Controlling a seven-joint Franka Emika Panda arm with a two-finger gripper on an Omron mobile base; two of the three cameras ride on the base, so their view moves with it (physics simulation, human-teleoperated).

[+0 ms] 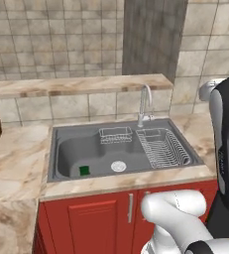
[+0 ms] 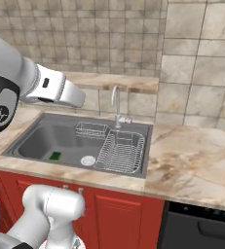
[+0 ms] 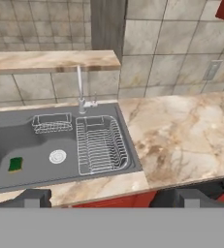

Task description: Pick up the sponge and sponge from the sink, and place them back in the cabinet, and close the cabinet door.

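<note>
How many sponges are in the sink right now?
1. A green-topped sponge lies on the floor of the sink, at its front, left of the round white drain. A second sponge could be hidden behind the near wall of the basin.

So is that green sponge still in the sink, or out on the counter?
In the sink. The green sponge lies flat on the sink floor, left of the round white drain.

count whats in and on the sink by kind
sponge: 1
drain: 1
wire basket: 1
dish rack: 1
faucet: 1
total: 5, all at the sink
</note>
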